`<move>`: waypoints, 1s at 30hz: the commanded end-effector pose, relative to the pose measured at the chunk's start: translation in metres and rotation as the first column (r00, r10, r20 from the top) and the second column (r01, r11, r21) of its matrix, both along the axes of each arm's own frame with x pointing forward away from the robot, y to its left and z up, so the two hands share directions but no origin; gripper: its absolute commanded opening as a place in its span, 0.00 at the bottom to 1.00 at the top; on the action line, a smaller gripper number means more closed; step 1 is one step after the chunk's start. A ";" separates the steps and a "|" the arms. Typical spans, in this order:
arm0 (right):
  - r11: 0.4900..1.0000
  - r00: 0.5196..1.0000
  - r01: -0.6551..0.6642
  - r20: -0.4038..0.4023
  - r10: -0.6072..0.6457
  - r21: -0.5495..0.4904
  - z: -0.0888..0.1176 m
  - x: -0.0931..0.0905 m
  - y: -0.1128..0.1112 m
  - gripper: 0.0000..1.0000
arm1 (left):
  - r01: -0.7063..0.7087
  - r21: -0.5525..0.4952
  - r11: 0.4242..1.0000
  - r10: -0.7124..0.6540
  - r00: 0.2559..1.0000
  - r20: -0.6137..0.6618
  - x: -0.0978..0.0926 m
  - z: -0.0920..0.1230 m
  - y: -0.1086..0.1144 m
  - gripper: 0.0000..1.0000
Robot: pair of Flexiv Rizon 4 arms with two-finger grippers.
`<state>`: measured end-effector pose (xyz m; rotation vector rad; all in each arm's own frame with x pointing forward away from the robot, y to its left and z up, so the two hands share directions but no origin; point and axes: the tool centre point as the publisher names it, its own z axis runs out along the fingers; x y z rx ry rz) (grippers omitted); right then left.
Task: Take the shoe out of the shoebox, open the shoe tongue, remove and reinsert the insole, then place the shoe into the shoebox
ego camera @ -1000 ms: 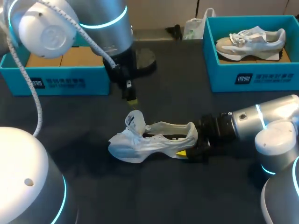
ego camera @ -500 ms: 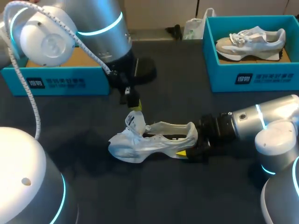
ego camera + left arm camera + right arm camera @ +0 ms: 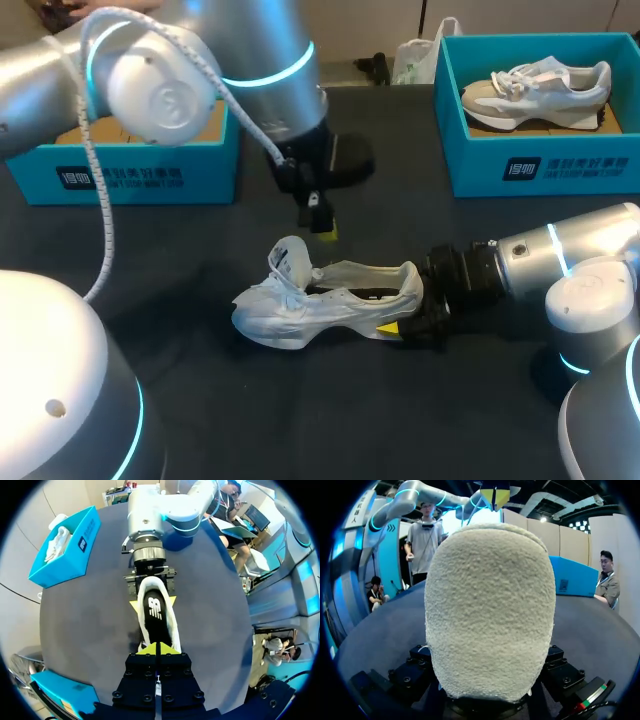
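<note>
1. The white sneaker [image 3: 320, 300] sits on the dark table [image 3: 200, 400], out of its box, with its toe pointing to the robot's left.
2. The right gripper [image 3: 153, 603] is clamped on the heel from both sides.
3. The left gripper [image 3: 324, 230] hovers just above the raised tongue [image 3: 290, 260] with its yellow tips pressed together, empty.
4. The shoe looks light, with a soft upper that would probably crumple. The firmer heel seems the sound hold.
5. The black insole [image 3: 156, 611] likely bends easily, so pinch its heel edge.
</note>
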<state>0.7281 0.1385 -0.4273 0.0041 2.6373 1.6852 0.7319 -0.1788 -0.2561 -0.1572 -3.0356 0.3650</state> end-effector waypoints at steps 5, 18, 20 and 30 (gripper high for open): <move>1.000 1.000 -0.001 -0.002 0.001 -0.008 -0.006 0.002 0.004 0.00 | -0.006 0.022 1.000 0.006 1.000 -0.025 0.004 -0.023 -0.019 0.00; 1.000 1.000 -0.001 -0.002 0.001 -0.008 -0.006 0.002 0.004 0.00 | 0.044 0.008 0.999 -0.043 0.994 -0.096 -0.011 -0.059 -0.043 0.00; 1.000 1.000 -0.001 -0.002 0.001 -0.008 -0.006 0.002 0.004 0.00 | 0.051 0.005 0.999 -0.050 0.994 -0.101 -0.013 -0.064 -0.046 0.00; 1.000 1.000 -0.001 -0.002 0.001 -0.008 -0.006 0.002 0.004 0.00 | 0.052 0.044 0.998 -0.047 0.993 -0.109 -0.017 -0.088 -0.050 0.00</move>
